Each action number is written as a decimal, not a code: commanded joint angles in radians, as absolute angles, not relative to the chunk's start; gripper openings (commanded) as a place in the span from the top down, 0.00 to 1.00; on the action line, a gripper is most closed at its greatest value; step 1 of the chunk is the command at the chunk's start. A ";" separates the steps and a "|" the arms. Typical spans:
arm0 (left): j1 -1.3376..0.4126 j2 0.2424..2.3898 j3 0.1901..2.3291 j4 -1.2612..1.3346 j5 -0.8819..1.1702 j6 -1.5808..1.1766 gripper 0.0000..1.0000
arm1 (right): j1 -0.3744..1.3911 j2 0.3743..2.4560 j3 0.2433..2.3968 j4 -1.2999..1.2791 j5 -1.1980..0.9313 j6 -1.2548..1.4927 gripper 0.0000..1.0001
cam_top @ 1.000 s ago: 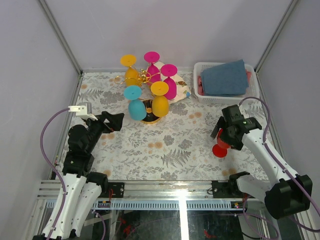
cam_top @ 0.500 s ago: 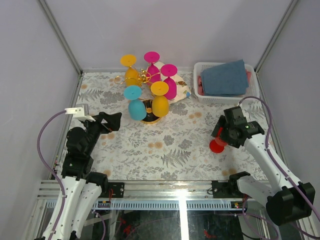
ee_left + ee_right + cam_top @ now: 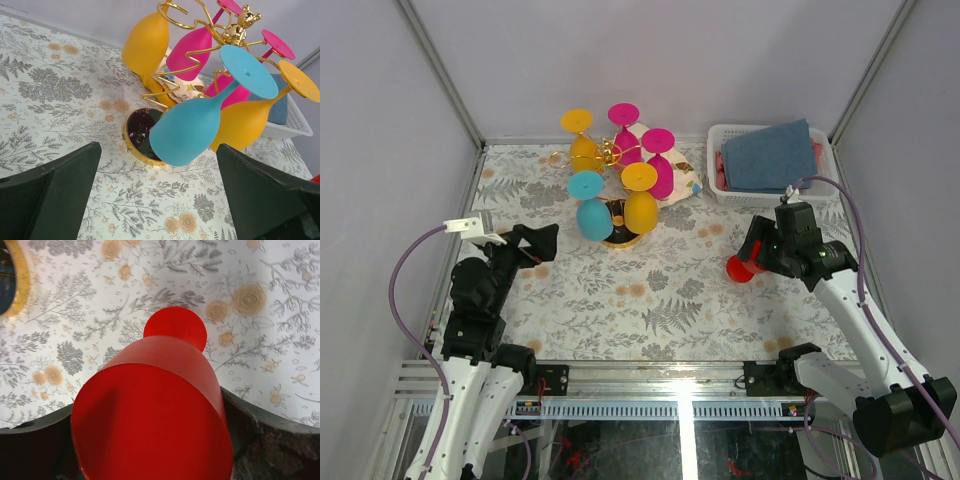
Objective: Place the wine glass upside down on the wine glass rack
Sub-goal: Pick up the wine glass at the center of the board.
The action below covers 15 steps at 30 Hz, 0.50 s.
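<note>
The gold wire wine glass rack (image 3: pixel 611 152) stands at the back middle on a round black gold-rimmed base (image 3: pixel 618 232); several glasses hang upside down on it, yellow, magenta and blue (image 3: pixel 592 212). It fills the left wrist view, gold post (image 3: pixel 240 22) and blue glass (image 3: pixel 200 125). My right gripper (image 3: pixel 763 257) is shut on a red wine glass (image 3: pixel 742 267) and holds it above the table, right of the rack. In the right wrist view the glass's red bowl (image 3: pixel 150 415) sits between my fingers, foot (image 3: pixel 175 327) pointing away. My left gripper (image 3: pixel 538 240) is open and empty, left of the rack.
A white basket (image 3: pixel 722 186) holding a blue cloth (image 3: pixel 769 157) stands at the back right. A patterned cloth (image 3: pixel 684 180) lies behind the rack. A floral covering (image 3: pixel 650 290) lies on the table. Grey walls close in the sides and back.
My right gripper has carried the red glass up and leftward, toward the rack, tilting it sideways. My left gripper has drifted slightly left and stays open.
</note>
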<state>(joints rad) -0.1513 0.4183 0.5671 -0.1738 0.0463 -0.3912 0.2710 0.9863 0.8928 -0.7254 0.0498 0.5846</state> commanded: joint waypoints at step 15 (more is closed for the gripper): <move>-0.158 0.488 0.731 -0.211 -0.008 -0.262 0.00 | 0.268 0.942 0.973 -0.571 -0.101 0.484 0.30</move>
<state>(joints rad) -0.1513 0.4652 0.6529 -0.2054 0.0277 -0.3481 0.2710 0.9913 0.9413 -0.6521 -0.0566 0.5034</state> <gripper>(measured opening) 0.997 0.826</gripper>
